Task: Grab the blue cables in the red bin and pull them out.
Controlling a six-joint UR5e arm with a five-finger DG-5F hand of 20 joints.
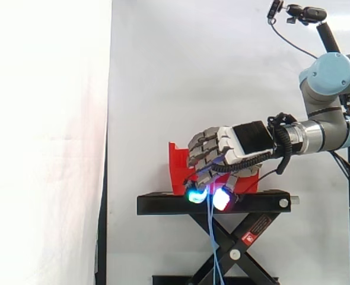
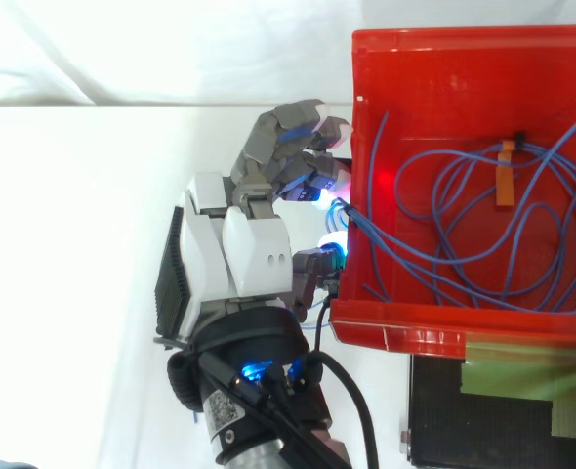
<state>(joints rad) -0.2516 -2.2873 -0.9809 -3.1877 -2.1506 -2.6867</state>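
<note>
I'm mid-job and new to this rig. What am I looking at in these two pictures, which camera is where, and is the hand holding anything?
One picture comes from a camera beside the work, looking level across it. The other looks straight down on it. The grey and blue machine is a robot arm, which enters from the right in the side view. At its end is a hand with fingers and a thumb. The glowing pads are its own fingertips, not lamps. A red bin stands on a black stand before a white curtain. The hand's fingers are curled at the bin's wall and pinch thin blue cables. Those strands hang down past the stand. The rest lie coiled in the bin, with an orange tie on some.
</note>
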